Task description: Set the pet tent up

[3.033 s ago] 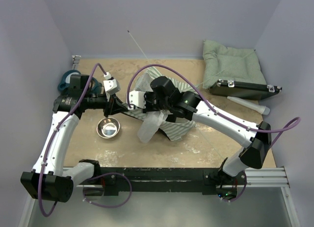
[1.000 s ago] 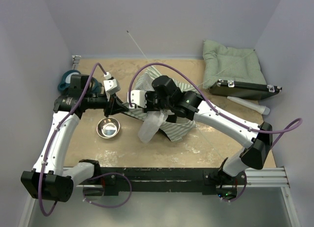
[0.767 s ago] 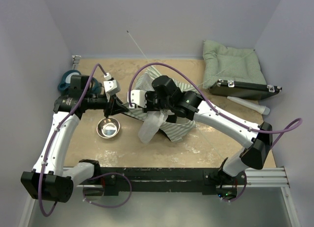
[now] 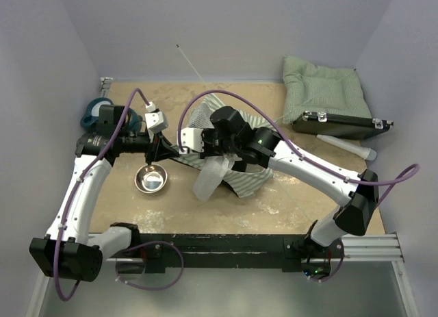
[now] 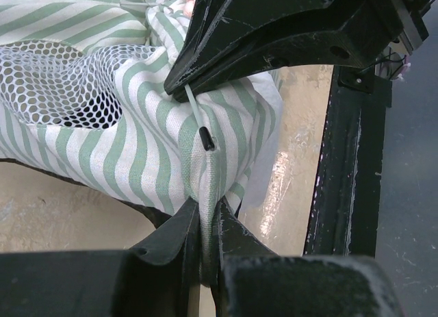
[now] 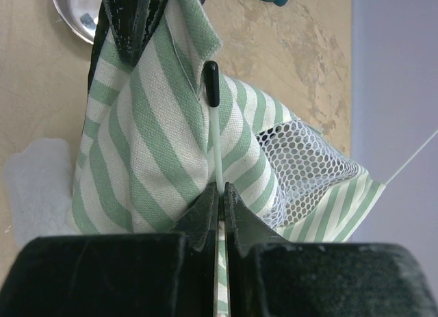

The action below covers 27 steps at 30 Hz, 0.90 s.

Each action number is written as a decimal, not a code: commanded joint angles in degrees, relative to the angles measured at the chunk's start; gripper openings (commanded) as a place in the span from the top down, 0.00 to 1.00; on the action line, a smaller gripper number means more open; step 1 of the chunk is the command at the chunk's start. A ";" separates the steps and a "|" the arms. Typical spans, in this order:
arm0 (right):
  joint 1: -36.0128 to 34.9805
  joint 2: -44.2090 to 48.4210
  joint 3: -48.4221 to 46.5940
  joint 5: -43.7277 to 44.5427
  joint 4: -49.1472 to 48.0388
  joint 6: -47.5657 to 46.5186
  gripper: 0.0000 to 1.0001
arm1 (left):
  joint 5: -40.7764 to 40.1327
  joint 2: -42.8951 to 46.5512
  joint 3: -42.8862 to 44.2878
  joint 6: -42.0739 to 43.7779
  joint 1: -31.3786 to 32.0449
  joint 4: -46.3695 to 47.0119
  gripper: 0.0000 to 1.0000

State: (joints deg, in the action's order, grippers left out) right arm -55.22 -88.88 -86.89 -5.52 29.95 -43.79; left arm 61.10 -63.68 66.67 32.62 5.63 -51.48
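From above, the right wrist is covering the middle of the pet tent (image 4: 248, 181), which is lying crumpled at the centre of the counter (image 4: 274, 207), so the right fingertips are staying out of sight there; the left ones are showing at its left edge. The wrist views are showing more. The left fingers (image 5: 207, 214) are pinching a fold of the striped fabric — nearly closed, cloth filling the gap — with the mesh panel (image 5: 61, 91) at 10 o'clock. The right fingers (image 6: 220, 197) are squeezing shut on a thin pole (image 6: 216, 146), its black tip (image 6: 211, 81) pointing toward 12 o'clock against the stripes — the pole's far end is being cut off behind them. A steel bowl (image 4: 150, 179) is sitting at the tent's 9 o'clock.
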 commanded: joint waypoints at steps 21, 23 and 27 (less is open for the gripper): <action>-2.35 -1.47 -2.67 4.46 1.25 -1.12 1.00 | 2.27 -3.38 6.01 2.27 -0.62 -6.52 1.00; -2.35 -0.95 -2.14 4.64 0.98 -1.12 1.00 | 2.01 -3.55 5.84 1.48 -0.62 -6.52 1.00; -2.35 -0.42 -1.61 4.38 0.81 -1.12 1.00 | 1.65 -4.26 5.75 -0.89 -0.62 -5.56 1.00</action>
State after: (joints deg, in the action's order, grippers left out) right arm -57.36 -90.00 -87.31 -2.39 30.81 -46.02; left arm 61.04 -67.44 69.91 32.62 5.61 -57.89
